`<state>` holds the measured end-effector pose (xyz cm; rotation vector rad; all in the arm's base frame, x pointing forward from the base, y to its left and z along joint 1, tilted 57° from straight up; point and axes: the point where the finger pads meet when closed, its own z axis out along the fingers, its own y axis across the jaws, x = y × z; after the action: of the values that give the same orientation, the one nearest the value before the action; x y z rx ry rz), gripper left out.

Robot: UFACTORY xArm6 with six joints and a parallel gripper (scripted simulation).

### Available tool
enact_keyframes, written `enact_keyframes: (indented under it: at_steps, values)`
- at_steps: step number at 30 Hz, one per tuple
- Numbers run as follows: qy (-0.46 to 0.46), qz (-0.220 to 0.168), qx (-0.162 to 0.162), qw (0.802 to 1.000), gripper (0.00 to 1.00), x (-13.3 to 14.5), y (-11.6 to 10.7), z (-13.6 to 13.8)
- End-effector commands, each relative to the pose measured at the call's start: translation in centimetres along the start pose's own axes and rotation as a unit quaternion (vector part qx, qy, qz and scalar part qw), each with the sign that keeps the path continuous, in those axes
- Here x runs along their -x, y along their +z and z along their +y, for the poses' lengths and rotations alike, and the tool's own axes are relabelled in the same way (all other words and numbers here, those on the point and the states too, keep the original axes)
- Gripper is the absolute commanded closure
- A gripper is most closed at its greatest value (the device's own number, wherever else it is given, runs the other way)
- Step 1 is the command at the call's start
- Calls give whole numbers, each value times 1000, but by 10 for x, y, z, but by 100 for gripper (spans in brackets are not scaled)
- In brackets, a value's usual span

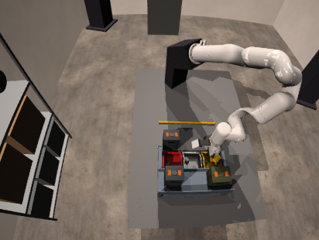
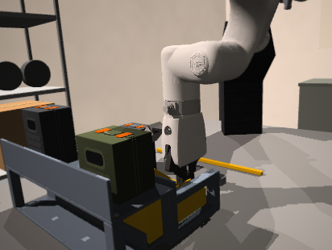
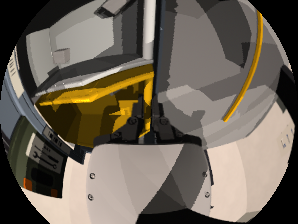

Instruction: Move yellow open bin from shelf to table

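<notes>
The yellow bin (image 1: pixel 207 158) (image 2: pixel 192 204) (image 3: pixel 65 120) sits at the right end of the blue-grey shelf (image 1: pixel 190 186) (image 2: pixel 52 169), beside the grey-white bin (image 1: pixel 192 159) (image 3: pixel 92 37). The red bin (image 1: pixel 172 158) stands at the left end of the row. My gripper (image 1: pixel 214 154) (image 2: pixel 186 177) (image 3: pixel 147 101) points down at the yellow bin's back, its fingers close together on the back wall's upper edge, one inside and one outside. Yellow shapes show inside the bin; I cannot tell its parts apart clearly. The fingertips partly hide the wall.
A green case (image 1: pixel 219 176) (image 2: pixel 94 161) (image 3: pixel 42 165) stands close in front of the yellow bin. Dark cases (image 1: pixel 174 176) (image 1: pixel 171 136) stand in front of and behind the red bin. A yellow bar (image 1: pixel 186 122) (image 2: pixel 231 165) lies on the table (image 1: pixel 145 101) behind the shelf.
</notes>
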<state>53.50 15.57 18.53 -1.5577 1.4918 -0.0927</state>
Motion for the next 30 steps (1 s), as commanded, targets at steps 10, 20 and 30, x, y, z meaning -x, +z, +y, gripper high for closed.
enact_keyframes:
  at_steps: [10, 20, 30]
  values:
    - [0, 0, -1, 1000, 100, 0, -1, -1]
    - [0, 0, -1, 1000, 100, 0, -1, -1]
    - [0, 0, -1, 1000, 100, 0, -9, -1]
